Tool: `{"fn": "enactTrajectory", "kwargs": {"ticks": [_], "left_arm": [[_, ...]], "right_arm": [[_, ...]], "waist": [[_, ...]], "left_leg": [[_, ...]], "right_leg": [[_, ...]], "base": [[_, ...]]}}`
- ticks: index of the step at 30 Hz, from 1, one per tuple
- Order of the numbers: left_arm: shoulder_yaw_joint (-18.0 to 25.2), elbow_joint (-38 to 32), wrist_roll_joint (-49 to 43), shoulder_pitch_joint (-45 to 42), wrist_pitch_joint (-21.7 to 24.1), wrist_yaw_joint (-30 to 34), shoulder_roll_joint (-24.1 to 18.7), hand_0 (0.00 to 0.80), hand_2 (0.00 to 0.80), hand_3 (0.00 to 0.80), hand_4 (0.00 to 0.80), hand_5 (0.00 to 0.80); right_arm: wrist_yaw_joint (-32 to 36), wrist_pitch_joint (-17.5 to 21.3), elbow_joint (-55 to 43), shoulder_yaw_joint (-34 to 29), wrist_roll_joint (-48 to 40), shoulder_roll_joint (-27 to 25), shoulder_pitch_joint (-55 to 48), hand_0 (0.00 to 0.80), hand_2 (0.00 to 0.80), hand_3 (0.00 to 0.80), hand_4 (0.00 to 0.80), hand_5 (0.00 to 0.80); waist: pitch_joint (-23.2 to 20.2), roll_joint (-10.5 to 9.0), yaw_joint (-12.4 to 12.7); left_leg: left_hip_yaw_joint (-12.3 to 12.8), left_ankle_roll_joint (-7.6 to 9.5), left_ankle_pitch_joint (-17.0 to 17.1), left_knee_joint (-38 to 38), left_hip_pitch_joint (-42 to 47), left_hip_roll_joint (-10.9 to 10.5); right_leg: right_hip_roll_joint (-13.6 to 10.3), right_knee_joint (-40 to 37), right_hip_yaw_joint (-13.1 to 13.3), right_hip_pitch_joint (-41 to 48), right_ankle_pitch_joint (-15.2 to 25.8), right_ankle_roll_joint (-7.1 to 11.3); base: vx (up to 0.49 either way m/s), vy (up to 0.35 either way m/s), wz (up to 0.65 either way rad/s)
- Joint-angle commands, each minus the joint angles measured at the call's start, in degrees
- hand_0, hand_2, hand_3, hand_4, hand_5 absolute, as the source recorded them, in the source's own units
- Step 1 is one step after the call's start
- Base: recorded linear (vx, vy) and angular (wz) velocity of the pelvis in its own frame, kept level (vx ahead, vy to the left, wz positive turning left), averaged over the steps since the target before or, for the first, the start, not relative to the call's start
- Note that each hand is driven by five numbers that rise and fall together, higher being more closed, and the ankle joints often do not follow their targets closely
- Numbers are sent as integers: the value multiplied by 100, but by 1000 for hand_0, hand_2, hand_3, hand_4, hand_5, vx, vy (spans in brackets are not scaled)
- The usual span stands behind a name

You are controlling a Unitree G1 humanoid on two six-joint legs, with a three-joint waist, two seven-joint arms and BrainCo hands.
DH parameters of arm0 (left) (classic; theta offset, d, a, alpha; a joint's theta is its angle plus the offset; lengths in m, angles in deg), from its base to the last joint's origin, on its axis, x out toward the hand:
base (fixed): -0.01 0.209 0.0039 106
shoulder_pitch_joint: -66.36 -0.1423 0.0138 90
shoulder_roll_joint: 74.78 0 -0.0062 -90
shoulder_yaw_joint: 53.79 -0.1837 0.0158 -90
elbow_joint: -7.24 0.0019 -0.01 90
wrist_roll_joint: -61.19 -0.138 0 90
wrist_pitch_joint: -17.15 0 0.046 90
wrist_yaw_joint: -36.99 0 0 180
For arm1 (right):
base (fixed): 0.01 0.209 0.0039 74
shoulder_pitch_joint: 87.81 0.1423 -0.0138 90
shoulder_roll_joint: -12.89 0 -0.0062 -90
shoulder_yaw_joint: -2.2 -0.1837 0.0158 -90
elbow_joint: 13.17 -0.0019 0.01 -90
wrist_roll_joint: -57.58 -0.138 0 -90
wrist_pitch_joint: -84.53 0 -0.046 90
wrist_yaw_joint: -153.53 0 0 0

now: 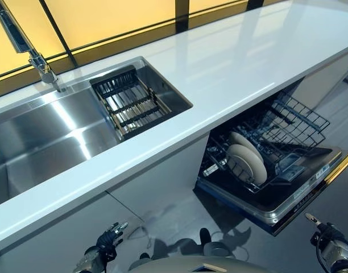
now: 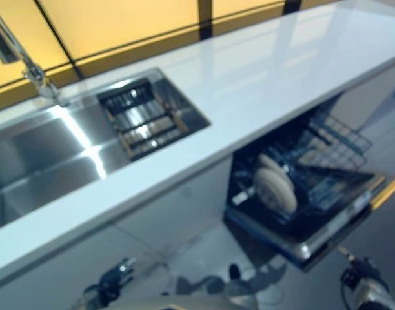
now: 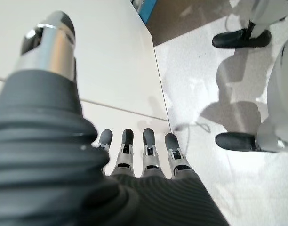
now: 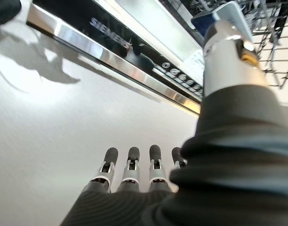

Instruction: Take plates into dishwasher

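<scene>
Two white plates (image 1: 247, 162) stand upright in the lower rack of the open dishwasher (image 1: 293, 196) under the counter; they also show in the right eye view (image 2: 273, 187). My left hand (image 1: 100, 253) hangs low in front of the cabinet, fingers straight and empty (image 3: 134, 150). My right hand (image 1: 332, 247) hangs low beside the dishwasher door's front edge (image 4: 134, 70), fingers straight and empty (image 4: 134, 165).
A white counter (image 1: 231, 74) runs across with a steel sink (image 1: 37, 142) at the left, a dark drain basket (image 1: 131, 102) in it and a tap (image 1: 26, 45) behind. The pulled-out wire rack (image 1: 293, 122) and lowered door jut out over the floor.
</scene>
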Motion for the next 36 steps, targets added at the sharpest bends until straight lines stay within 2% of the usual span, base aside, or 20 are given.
{"fn": "enactTrajectory", "kwargs": {"ticks": [1, 8, 12, 15, 19, 23, 26, 29, 36], "left_arm": [[-80, 62, 158, 562, 193, 181, -249, 0, 0, 0, 0, 0], [-229, 53, 491, 737, 346, 360, -71, 0, 0, 0, 0, 0], [-303, 23, 683, 810, 426, 438, -14, 0, 0, 0, 0, 0], [-327, -9, 794, 805, 495, 465, -11, 0, 0, 0, 0, 0], [-351, -31, 818, 790, 551, 531, -32, 0, 0, 0, 0, 0], [-369, -54, 779, 630, 530, 586, 18, 0, 0, 0, 0, 0], [-413, -106, 648, 495, 432, 579, 60, 0, 0, 0, 0, 0], [-447, -215, 511, 367, 342, 518, 98, 0, 0, 0, 0, 0], [-551, -399, 393, 172, 168, 444, 168, 0, 0, 0, 0, 0]], "right_arm": [[165, 422, 273, -213, -475, -124, 695, 0, 0, 0, 0, 0], [381, 543, 677, -243, -752, -670, 1060, 0, 0, 0, 0, 0], [482, 607, 741, -152, -825, -936, 1273, 0, 0, 0, 0, 0], [621, 726, 677, -59, -903, -1010, 1407, 0, 0, 0, 0, 0], [972, 1072, 576, 39, -959, -1018, 1521, 0, 0, 0, 0, 0], [1570, 1481, 129, 111, -787, -1007, 1491, 0, 0, 0, 0, 0], [2057, 1516, -243, 202, -561, -1020, 1458, 0, 0, 0, 0, 0], [2316, 1379, -700, 330, -517, -1025, 1498, 0, 0, 0, 0, 0], [2375, 991, -1277, 533, -385, -1175, 2021, 0, 0, 0, 0, 0]], "waist": [[489, 70, -140], [976, 666, -252], [1237, 891, -299], [1405, 986, -310], [1538, 1065, -289], [1475, 1100, -254], [1363, 1073, -214], [1238, 1004, -154], [1042, 986, -5]], "left_leg": [[-437, 350, -10, 14, -44, -134], [-471, 250, -18, 337, -208, -269], [-505, 231, -141, 843, -490, -383], [-528, 250, -240, 1223, -682, -441], [-584, 299, -319, 1652, -928, -490], [-667, 311, -326, 1745, -868, -555], [-666, 320, -355, 1765, -768, -588], [-652, 342, -432, 1856, -729, -610], [-681, 346, -472, 2053, -664, -603]], "right_leg": [[-176, 397, -137, -69, -134, 49], [-362, 936, -221, -463, -361, -81], [-485, 1340, -258, -708, -531, -166], [-579, 1685, -295, -865, -671, -230], [-674, 2077, -323, -1007, -837, -328], [-710, 2182, -355, -843, -975, -373], [-741, 2262, -409, -727, -1054, -384], [-767, 2343, -461, -647, -1121, -402], [-759, 2433, -513, -401, -1246, -475]], "base": [[-182, 109, 3], [-131, 89, 2], [-109, 49, -8], [-87, 33, -21], [-40, 9, -4], [88, 39, 8], [145, 34, 6], [115, -17, 5], [111, -8, 0]]}}
